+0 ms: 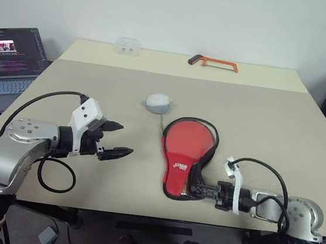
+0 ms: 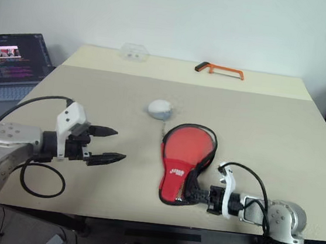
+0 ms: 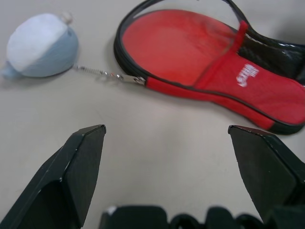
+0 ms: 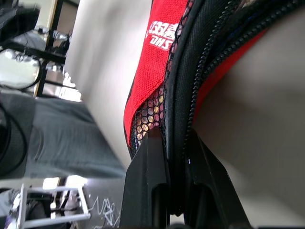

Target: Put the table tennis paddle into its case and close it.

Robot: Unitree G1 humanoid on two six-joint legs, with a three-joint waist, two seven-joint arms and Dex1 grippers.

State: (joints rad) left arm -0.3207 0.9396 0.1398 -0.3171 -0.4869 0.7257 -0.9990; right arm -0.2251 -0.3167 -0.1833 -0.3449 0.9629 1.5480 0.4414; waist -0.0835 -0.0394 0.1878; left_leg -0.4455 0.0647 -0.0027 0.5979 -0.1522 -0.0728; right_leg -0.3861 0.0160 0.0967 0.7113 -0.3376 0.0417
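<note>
On the wide beige surface [image 1: 256, 127] we saw the soft red paddle-shaped case [image 1: 182, 170] with black zip edging lying flat near the front edge, its round end unzipped. The red rubber face of the table tennis paddle [image 3: 176, 43] showed inside it. Our right hand [image 1: 193, 188] was pinched tight on the case's narrow end. Our left hand [image 1: 112, 139] hovered wide apart, holding nothing. A small pale-blue plush charm [image 1: 158, 102] lay just beyond, chained to the zip.
</note>
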